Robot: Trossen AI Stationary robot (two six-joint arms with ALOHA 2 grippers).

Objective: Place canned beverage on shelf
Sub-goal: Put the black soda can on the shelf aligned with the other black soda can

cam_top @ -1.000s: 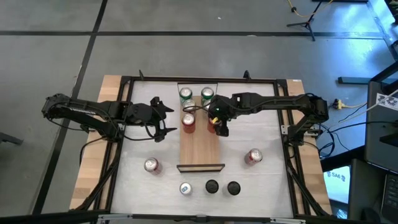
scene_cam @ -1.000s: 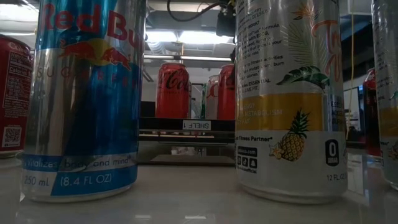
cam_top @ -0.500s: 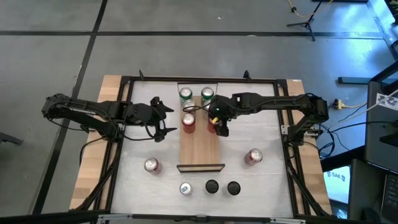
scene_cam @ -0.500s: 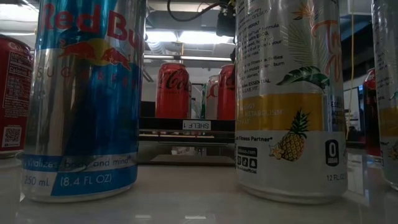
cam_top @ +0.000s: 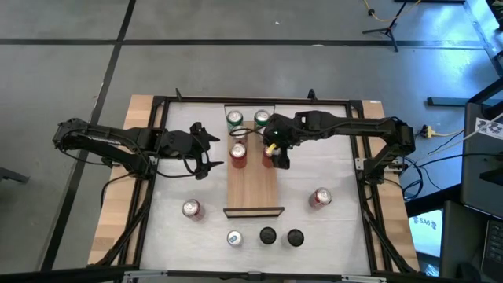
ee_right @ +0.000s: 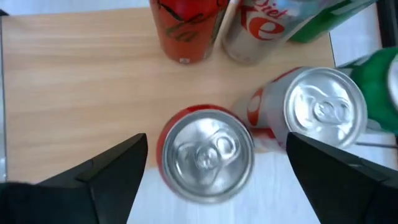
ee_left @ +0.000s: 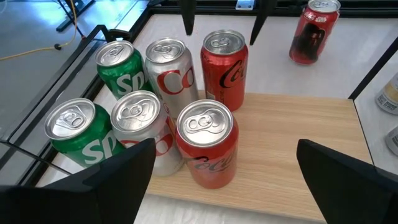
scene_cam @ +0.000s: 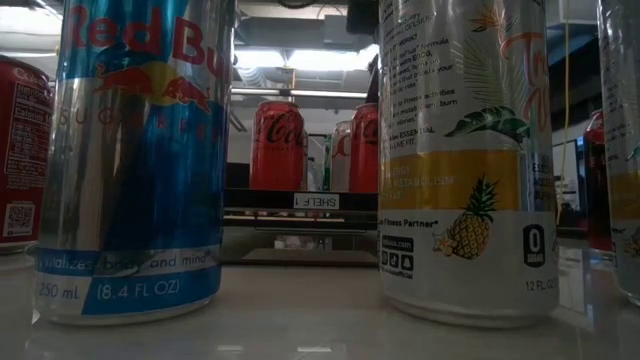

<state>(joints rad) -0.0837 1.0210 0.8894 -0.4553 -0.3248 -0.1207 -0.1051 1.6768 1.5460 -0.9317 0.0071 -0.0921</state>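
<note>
Right gripper (cam_top: pixel 277 156) released above red Coca-Cola can (ee_right: pixel 207 153), shelf (cam_top: pixel 251 187) tag "SHELF 1"

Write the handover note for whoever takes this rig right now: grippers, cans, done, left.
Right gripper: open, above the red cola can it has set at the right edge of the long light-wood plank shelf, clear of the can.
Left gripper: open, empty, waiting left of the shelf.
Done: six cans stand bunched at the shelf's far end, two green, two silver diet cola, two red.
Left: a red can on the white tabletop at the left, another at the right, and three more cans along the near edge. The shelf's near half is bare.
</note>
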